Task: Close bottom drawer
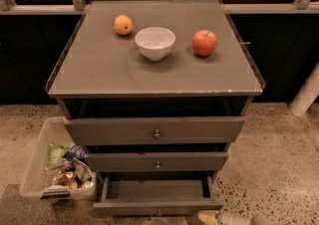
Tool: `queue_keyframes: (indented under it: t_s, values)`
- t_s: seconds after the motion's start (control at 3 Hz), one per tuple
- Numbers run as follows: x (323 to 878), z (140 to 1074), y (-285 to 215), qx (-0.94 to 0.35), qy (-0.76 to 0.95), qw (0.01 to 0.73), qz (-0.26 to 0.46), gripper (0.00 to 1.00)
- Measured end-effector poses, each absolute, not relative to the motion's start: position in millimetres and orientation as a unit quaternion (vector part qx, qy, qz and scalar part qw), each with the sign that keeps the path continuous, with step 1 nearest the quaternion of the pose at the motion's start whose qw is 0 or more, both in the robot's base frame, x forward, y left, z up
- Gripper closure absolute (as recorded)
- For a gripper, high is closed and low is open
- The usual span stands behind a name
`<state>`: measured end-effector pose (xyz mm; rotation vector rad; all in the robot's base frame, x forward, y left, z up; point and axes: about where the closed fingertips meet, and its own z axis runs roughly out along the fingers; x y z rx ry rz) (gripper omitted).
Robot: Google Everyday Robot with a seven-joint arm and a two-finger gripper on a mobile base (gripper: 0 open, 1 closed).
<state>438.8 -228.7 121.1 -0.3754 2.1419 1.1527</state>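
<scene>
The bottom drawer [157,206] of the dark grey-brown cabinet stands pulled out, with its empty inside showing. Its flat front is at the lower edge of the view, and its small round knob [158,212] is just visible. The middle drawer [157,162] and the top drawer [156,130] above it are each pulled out a little. My gripper [222,217] shows only as a pale and grey piece at the bottom edge. It is low, just in front of the bottom drawer's right end. Most of it is out of view.
On the cabinet top [99,69] are an orange [123,25], a white bowl [155,43] and a red apple [205,43]. A clear plastic bin [35,169] with snack packs stands on the floor to the cabinet's left. A white post [305,94] leans at the right.
</scene>
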Motion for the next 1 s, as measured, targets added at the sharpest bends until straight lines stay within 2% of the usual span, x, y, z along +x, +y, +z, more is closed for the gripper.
queue_keyframes:
  t_s: [1.0]
  values:
    - [510, 134, -195, -0.214, 0.792, 0.402, 0.407, 1.00]
